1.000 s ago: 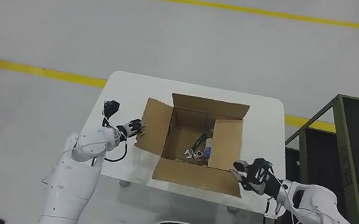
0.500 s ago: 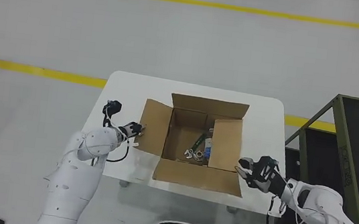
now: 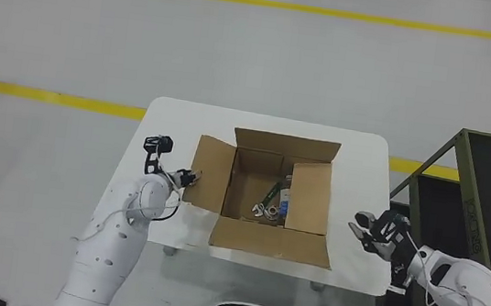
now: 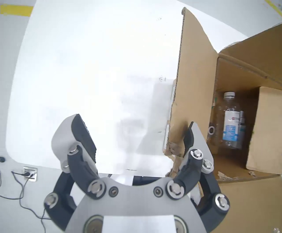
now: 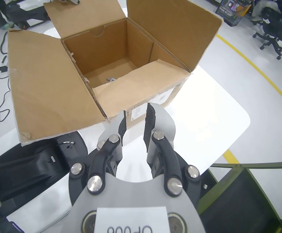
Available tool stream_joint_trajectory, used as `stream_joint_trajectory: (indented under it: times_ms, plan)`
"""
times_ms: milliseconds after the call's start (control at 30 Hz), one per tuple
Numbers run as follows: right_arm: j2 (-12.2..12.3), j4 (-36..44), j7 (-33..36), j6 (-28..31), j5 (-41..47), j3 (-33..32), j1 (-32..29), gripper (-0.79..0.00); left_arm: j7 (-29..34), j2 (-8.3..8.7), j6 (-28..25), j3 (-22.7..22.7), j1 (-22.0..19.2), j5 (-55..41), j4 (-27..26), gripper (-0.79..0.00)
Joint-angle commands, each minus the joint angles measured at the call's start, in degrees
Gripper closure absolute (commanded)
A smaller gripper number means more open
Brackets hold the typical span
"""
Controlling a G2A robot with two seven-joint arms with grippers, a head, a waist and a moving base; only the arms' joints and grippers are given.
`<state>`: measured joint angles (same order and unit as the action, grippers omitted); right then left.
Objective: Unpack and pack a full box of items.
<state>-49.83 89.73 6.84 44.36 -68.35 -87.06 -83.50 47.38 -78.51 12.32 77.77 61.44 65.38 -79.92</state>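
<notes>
Top view, box as clock centre. The box [image 3: 267, 241] stands mid-bench with its flaps opened and its contents inside, so you are, by this showing, at the end of flap-opening and ahead of the first removal. The left tool [image 4: 134, 130] sits at 9 o'clock, spread wide, with the torn corner of the left flap [image 4: 189, 66] between its fingers, close against one of them and not clamped. The right tool [image 5: 136, 123] hangs at 4 o'clock, off the box corner, narrowly parted and holding nothing. Inside, a bottle [image 4: 230, 123] lies toward 3 o'clock, with small metal parts [image 3: 264, 213] near 6 o'clock. The next move probably calls for clearing the left flap, then descending into the opening for one item. Expect the right flap [image 3: 309, 196] to hinder you: it leans inward over the bottle. The bench [image 3: 355, 166] offers bare surface at 3 o'clock; a green rack [image 3: 473, 181] stands beyond it.
</notes>
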Motion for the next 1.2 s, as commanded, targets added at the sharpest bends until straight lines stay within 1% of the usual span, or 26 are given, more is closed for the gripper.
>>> stream_joint_trajectory:
  times_ms: [0, 100, 300, 433, 533, 767, 867, 1033, 1167]
  plan:
    - [0.0, -0.4, 0.0, -0.1, 0.1, -0.3, -0.2, -0.203, 0.6, 0.07, 0.5, -0.8, -0.1, 2.5, 0.0, -0.785]
    - [0.0, -0.6, 0.3, -0.3, 0.1, -0.5, -0.5, -0.203, 1.3, 0.10, 1.1, -1.5, -0.2, 4.2, 0.2, -0.785]
    - [-0.1, -1.8, 0.4, -0.9, 0.0, -0.1, -0.2, -0.194, 1.2, 0.08, 1.2, -1.9, 0.0, 4.4, 0.2, -0.785]
    - [-0.4, -3.8, -0.3, -1.0, 0.8, 1.4, 0.6, -0.160, -0.1, 0.03, 0.0, 0.0, 0.5, -1.3, -1.7, -0.785]
    - [-0.9, -6.2, -1.4, -0.9, 1.6, 3.6, 2.1, -0.117, -2.5, 0.30, -2.6, 1.5, 1.3, -2.9, -4.5, -0.785]
    - [-2.1, -11.9, -3.3, -2.1, 1.5, 8.7, 5.6, -0.071, -4.4, 0.75, -5.4, 4.1, 2.9, -6.6, -9.2, -0.785]
    - [-2.7, -14.7, -4.3, -2.3, 3.0, 10.8, 6.9, -0.006, -5.0, 0.86, -7.0, 4.8, 3.5, -9.1, -10.7, -0.785]
    - [-3.9, -19.0, -5.8, -2.2, 5.3, 14.4, 9.7, 0.000, -5.5, 1.12, -10.2, 5.9, 4.0, -12.9, -12.6, -0.785]
    - [-4.9, -21.5, -6.3, -1.6, 5.2, 17.6, 12.3, 0.000, -5.5, 1.30, -13.1, 6.7, 4.5, -17.5, -14.4, -0.785]
